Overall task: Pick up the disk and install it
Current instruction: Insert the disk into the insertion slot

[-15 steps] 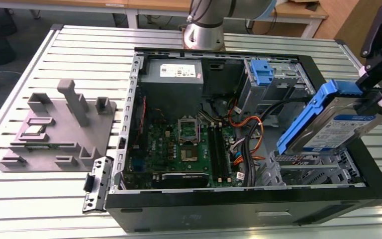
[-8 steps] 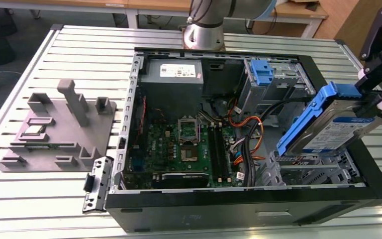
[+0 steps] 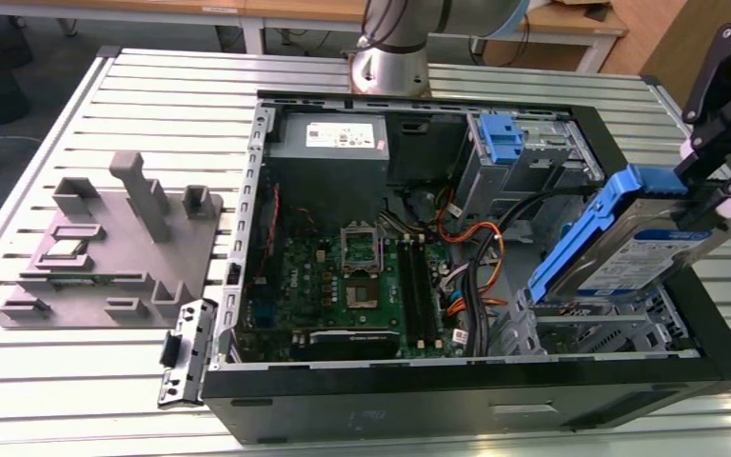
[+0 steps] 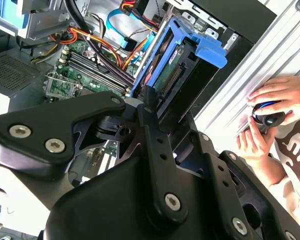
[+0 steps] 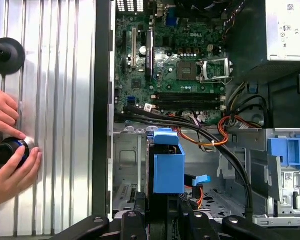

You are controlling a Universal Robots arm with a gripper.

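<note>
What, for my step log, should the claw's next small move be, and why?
Probably a short, slow descent. The claw holds the disk tilted above the open case, over the metal drive cage at the exterior view's right. The disk is not yet seated, so easing it toward the cage seems sensible.

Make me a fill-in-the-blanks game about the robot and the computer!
1. The disk is held up by the robot's ____.
2. Its plastic rails are coloured ____.
3. The grey fixture stands on the table at the exterior view's ____ of the computer case.
4. In the first wrist view, a person's ____ hold a small black round thing.
Missing words: gripper, blue, left, hands.
</note>
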